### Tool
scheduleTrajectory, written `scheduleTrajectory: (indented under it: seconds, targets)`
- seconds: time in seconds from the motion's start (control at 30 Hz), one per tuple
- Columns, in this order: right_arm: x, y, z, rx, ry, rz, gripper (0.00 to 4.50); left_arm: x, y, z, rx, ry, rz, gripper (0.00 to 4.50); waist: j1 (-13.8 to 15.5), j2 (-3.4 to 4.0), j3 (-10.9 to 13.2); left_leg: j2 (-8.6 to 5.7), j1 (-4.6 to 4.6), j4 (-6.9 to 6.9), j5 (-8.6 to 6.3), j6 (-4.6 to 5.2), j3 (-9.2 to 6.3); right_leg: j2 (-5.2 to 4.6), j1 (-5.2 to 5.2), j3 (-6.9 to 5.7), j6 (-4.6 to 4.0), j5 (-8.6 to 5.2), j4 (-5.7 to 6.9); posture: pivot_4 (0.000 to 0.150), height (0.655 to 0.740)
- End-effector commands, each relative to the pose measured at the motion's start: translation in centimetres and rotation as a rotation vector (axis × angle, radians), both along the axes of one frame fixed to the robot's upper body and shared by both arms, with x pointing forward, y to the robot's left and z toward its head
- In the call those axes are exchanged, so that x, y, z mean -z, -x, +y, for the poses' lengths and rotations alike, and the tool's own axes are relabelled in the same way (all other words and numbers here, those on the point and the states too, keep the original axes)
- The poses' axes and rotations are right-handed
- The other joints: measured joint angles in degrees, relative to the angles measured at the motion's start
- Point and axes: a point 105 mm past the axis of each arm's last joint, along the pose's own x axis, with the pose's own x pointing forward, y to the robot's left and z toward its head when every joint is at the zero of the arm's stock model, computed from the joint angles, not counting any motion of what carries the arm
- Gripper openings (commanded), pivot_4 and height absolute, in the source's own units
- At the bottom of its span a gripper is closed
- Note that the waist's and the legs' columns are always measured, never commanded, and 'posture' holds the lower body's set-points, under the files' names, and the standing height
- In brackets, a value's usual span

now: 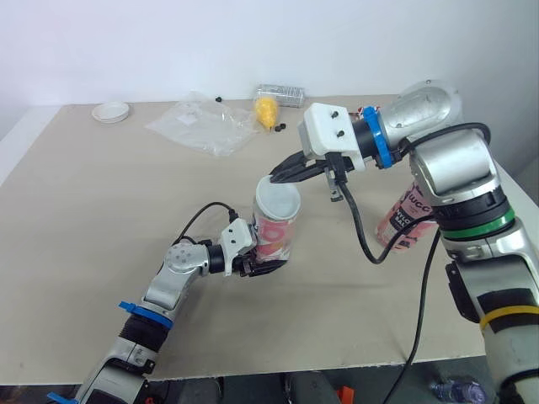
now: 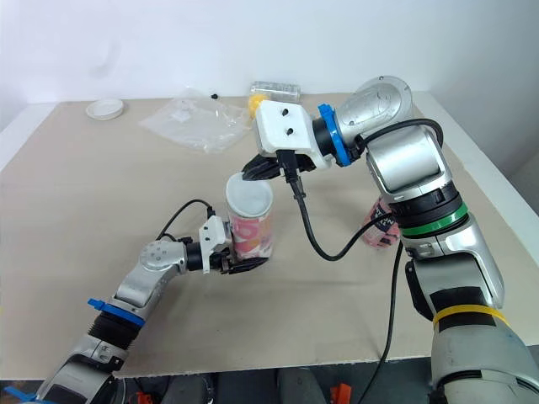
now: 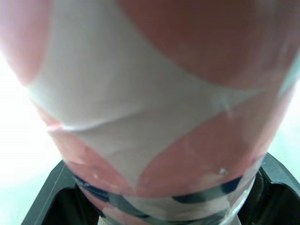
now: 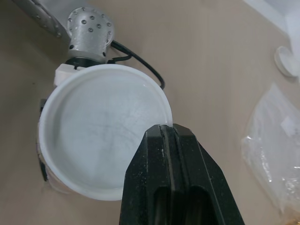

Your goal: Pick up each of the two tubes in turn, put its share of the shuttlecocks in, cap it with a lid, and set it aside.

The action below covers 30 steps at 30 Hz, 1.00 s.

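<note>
A pink-and-white tube (image 1: 276, 237) stands upright near the middle of the table, and my left gripper (image 1: 255, 263) is shut around its lower part; the tube's wall (image 3: 154, 117) shows close up in the left wrist view. A white round lid (image 1: 278, 200) lies on the tube's top. My right gripper (image 1: 277, 177) comes in from the right, shut on the lid's far rim (image 4: 165, 123). A second pink tube (image 1: 402, 217) stands at the right, partly hidden behind my right arm.
At the far side of the table lie a crumpled clear plastic bag (image 1: 202, 124), a yellow object (image 1: 266, 109) and a clear container (image 1: 280, 93). Another white lid (image 1: 111, 111) sits at the far left. The table's front edge (image 1: 320, 367) is close.
</note>
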Motion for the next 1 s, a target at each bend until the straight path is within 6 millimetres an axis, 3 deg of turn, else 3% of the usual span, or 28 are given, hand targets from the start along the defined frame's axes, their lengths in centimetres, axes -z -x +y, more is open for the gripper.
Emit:
scheduleTrajectory:
  seconds: [0.03, 0.4, 0.5, 0.6, 0.83, 1.0]
  targets:
    - [-0.1, 0.2, 0.1, -0.018, 0.023, -0.044, 0.04, 1.5, 0.4, 0.1, -0.002, -0.032, 0.058, 3.05, 0.0, 0.0, 0.0, 0.0, 0.0, 0.0, 0.0, 0.0, 0.0, 0.0, 0.0, 0.0, 0.0, 0.0, 0.0, 0.15, 0.74]
    - [0.7, 0.0, 0.2, -0.037, 0.065, -0.072, 0.04, 1.4, 0.2, 0.2, -0.017, -0.027, 0.068, 3.05, 0.0, 0.0, 0.0, 0.0, 0.03, 0.0, 0.0, 0.0, -0.01, 0.0, 0.02, -0.01, 0.0, 0.0, 0.0, 0.15, 0.74]
    - [1.1, 0.0, 0.0, -0.036, 0.081, -0.047, 1.1, 1.4, 0.2, 0.2, -0.02, -0.025, 0.07, 3.05, 0.0, 0.0, 0.0, 0.0, 0.04, 0.0, 0.0, 0.0, -0.01, 0.0, 0.03, -0.01, 0.0, 0.0, 0.0, 0.15, 0.74]
    - [1.0, 0.1, 0.0, -0.038, 0.071, -0.057, 2.51, 1.5, 0.2, 0.3, -0.02, -0.025, 0.074, 3.05, 0.0, 0.0, 0.0, 0.0, 0.1, 0.0, 0.0, 0.0, -0.01, 0.0, 0.1, -0.01, -0.01, -0.01, 0.0, 0.15, 0.74]
    - [-0.5, 0.2, -1.0, 0.009, 0.014, -0.03, 2.51, 1.5, 0.2, 0.3, -0.021, -0.027, 0.08, 3.05, 0.0, 0.0, 0.0, 0.0, 0.44, -0.17, 0.0, -0.01, -0.02, -0.01, 0.37, -0.02, -0.06, -0.05, -0.06, 0.15, 0.74]
    - [-3.3, -0.5, -1.8, 0.122, -0.195, 0.086, 2.51, 1.5, 0.2, 0.3, -0.018, -0.029, 0.081, 3.05, 0.0, 0.0, 0.0, 0.0, 0.43, -0.22, 0.0, -0.01, -0.01, -0.02, 0.36, -0.02, -0.06, -0.06, -0.11, 0.15, 0.74]
